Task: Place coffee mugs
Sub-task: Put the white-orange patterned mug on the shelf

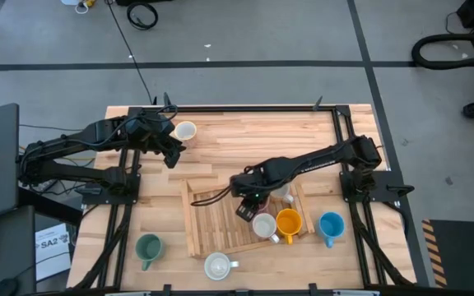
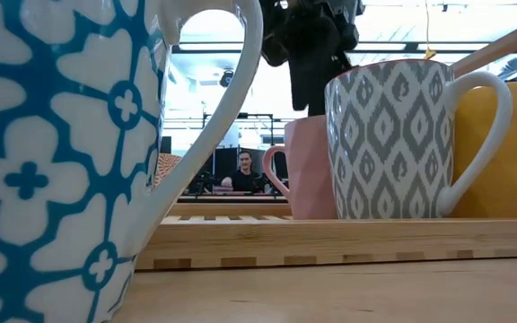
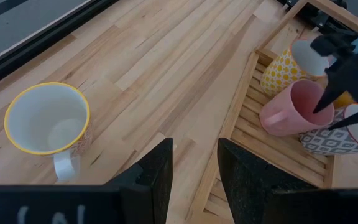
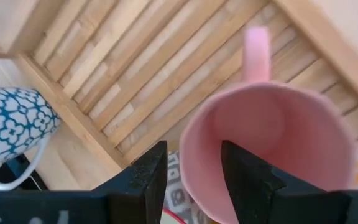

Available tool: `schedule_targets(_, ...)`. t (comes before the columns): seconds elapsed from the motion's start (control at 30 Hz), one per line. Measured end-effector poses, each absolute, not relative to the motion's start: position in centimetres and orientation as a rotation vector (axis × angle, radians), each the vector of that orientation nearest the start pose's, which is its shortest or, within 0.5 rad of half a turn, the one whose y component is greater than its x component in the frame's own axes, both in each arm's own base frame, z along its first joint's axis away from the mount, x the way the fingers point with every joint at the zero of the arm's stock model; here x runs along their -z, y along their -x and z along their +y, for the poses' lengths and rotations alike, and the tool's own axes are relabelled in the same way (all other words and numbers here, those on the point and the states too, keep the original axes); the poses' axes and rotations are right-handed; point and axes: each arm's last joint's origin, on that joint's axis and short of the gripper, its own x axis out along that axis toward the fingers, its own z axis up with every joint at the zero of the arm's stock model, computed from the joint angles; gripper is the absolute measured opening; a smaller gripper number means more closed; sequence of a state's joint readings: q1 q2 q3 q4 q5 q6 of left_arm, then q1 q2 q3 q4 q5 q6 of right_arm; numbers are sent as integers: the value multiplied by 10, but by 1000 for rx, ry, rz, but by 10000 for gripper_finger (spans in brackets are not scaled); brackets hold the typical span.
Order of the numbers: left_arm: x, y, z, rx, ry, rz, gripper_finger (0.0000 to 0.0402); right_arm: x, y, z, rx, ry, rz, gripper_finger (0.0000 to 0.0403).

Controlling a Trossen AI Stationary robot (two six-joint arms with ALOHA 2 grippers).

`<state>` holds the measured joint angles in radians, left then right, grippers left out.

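My right gripper (image 1: 249, 201) (image 4: 194, 174) is open over the slatted wooden tray (image 1: 212, 218). One finger is inside the pink mug (image 4: 272, 143) (image 3: 291, 109) and one outside its rim, about a quarter turn from the handle, neither visibly touching. The pink mug (image 2: 308, 170) stands upright with its base on the tray. Beside it stand a grey-patterned mug (image 1: 263, 224) (image 2: 393, 135) and an orange mug (image 1: 289, 222). My left gripper (image 1: 173, 154) (image 3: 196, 168) is open above the bare table, near a cream mug with a yellow rim (image 1: 185, 130) (image 3: 48, 121).
A blue mug (image 1: 332, 224) stands on the table right of the tray. A dark green mug (image 1: 148, 247) and a white mug with blue flowers (image 1: 218, 265) (image 2: 52, 152) are near the table's near edge. A person (image 2: 243, 170) sits in the room beyond.
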<state>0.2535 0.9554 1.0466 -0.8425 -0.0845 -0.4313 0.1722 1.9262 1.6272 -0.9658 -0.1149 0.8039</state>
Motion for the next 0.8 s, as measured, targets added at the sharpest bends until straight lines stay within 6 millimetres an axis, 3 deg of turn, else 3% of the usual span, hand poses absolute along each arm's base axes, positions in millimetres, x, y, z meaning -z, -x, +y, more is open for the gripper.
schedule_targets(0.33,-335,-170,47,-478,462,674,133,-273,-378,53,267,-572,1176,155)
schedule_targets(0.8,-336,-171,47,-457,412,675,133,-275,-380,18,182,-389,1167,156)
